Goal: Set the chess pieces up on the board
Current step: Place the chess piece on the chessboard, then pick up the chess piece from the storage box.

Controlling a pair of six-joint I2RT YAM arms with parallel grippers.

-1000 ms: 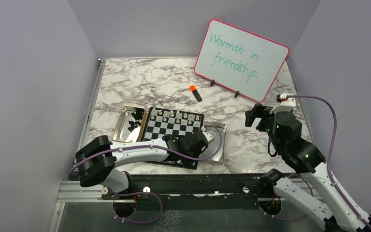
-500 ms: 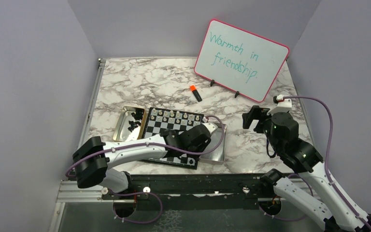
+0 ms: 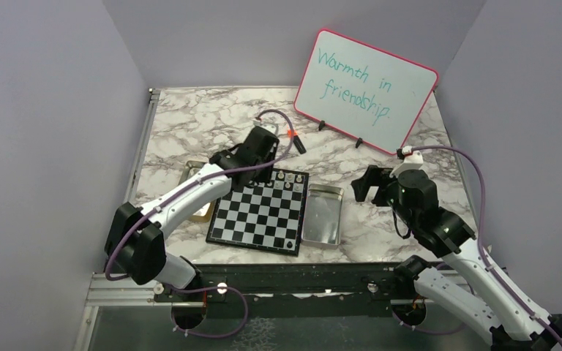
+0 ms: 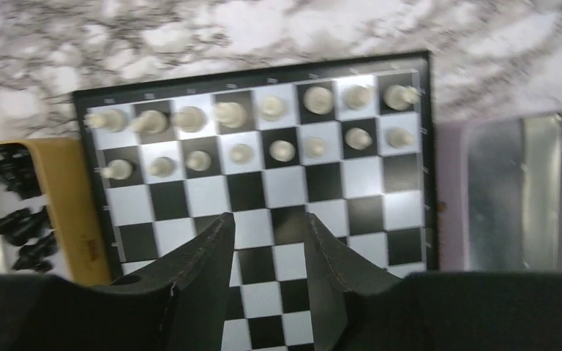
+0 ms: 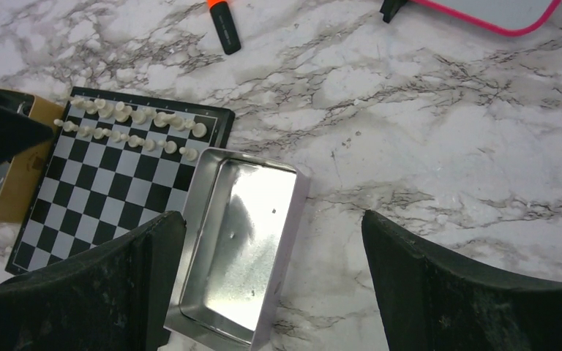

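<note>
1. The worktop [image 3: 190, 117], with a white and grey marble pattern, is carrying everything.
2. The left arm, white with black joints, is reaching forward over the gold tray and the board. The left fingers [image 4: 197, 278], black and wedge-shaped, are standing a little apart and pinching nothing.
3. The right arm is bending upward just right of the silver tray. The right fingers [image 5: 117, 292] are spreading wide and holding nothing.
4. A whiteboard [image 3: 366, 91] with a pink rim is leaning at the far right.
5. The board [image 3: 260, 216], square with glossy black and silvery checks, is lying between the two trays.
6. The rectangular silver tray [image 5: 241, 248], of shiny metal, is lying just beside the board's right edge.
7. The gold tray [image 4: 69, 205] is lying just beside its left edge.
8. An orange-capped marker [image 5: 223, 25] is lying beyond the board.
9. The pale chess pieces [image 4: 230, 113] are filling the two far rows. The black chess pieces [image 4: 15, 219] are lying heaped in the gold tray, except one standing on the board's near right corner.
</note>
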